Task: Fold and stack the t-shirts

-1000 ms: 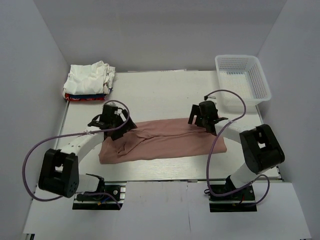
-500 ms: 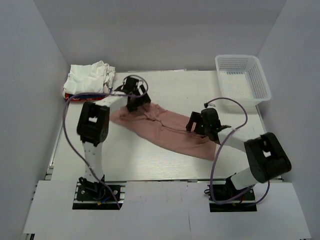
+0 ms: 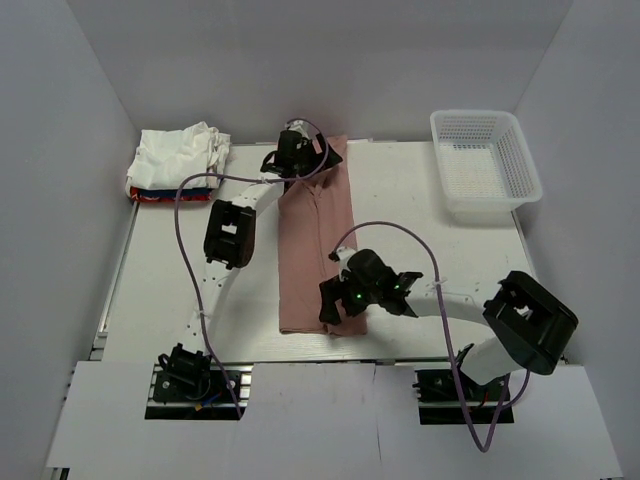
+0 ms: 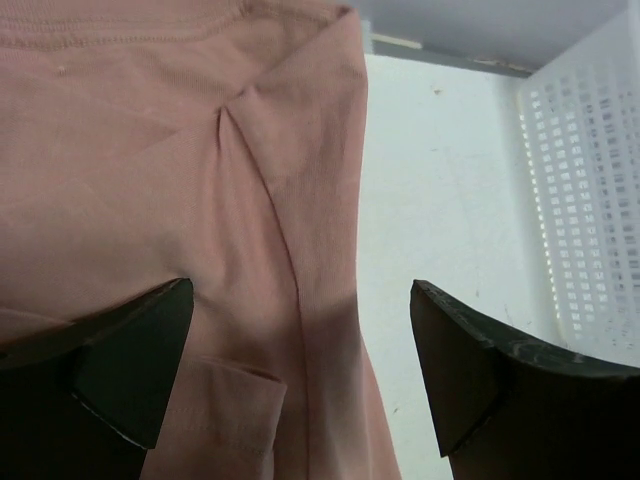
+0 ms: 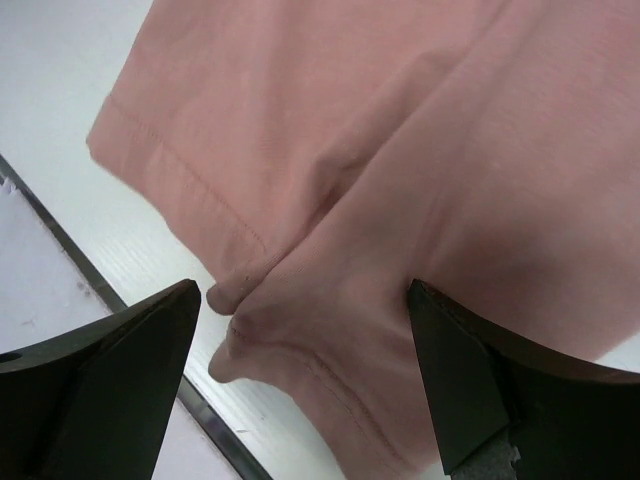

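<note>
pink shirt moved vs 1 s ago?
Yes. The pink shirt swung from lying crosswise to lengthwise, and its far end is now level with the basket.

The left gripper point(image 3: 297, 152) and right gripper point(image 3: 337, 300) covered the far end and near right corner of the pink t-shirt point(image 3: 312, 240), the white shirts point(image 3: 180, 152) hid all but an edge of the red shirt point(image 3: 150, 197), and the left wrist frame cropped the lattice basket point(image 4: 590, 200).
</note>
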Motion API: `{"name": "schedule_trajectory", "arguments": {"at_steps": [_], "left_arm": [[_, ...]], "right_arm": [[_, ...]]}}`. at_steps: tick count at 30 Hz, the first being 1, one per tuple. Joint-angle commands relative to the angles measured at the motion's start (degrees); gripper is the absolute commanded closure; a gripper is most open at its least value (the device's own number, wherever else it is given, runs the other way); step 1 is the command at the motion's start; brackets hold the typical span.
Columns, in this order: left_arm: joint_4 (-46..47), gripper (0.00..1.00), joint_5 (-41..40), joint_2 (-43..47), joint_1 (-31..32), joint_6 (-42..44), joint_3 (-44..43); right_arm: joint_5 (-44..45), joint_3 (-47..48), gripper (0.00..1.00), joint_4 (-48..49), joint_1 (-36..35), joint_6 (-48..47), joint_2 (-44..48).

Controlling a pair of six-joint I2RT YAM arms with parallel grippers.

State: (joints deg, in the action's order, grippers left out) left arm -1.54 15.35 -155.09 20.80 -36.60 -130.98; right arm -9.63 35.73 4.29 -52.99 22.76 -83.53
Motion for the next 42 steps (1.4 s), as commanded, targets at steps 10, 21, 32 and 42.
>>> {"name": "schedule_trajectory", "arguments": {"at_steps": [10, 21, 32, 42], "left_arm": [[-7.86, 0.00, -3.75, 1.18, 1.35, 3.20, -4.11], [-14.89, 0.00, -5.76, 36.66, -0.05, 8.46, 16.42], [-12.43, 0.00, 0.01, 79.31, 1.70, -0.74, 80.12], [-22.80, 0.00, 10.04, 94.79, 5.83, -4.62, 105.04]], "right_arm": [[3.56, 7.25, 0.10, -15.56, -5.10, -8.43, -0.42], [8.55, -5.83, 0.10, 6.77, -4.75, -5.73, 25.41], [18.51, -9.45, 0.10, -10.52, -3.70, 10.37, 30.09], [5.42, -13.13, 0.10, -14.23, -3.70, 9.14, 27.99]]}}
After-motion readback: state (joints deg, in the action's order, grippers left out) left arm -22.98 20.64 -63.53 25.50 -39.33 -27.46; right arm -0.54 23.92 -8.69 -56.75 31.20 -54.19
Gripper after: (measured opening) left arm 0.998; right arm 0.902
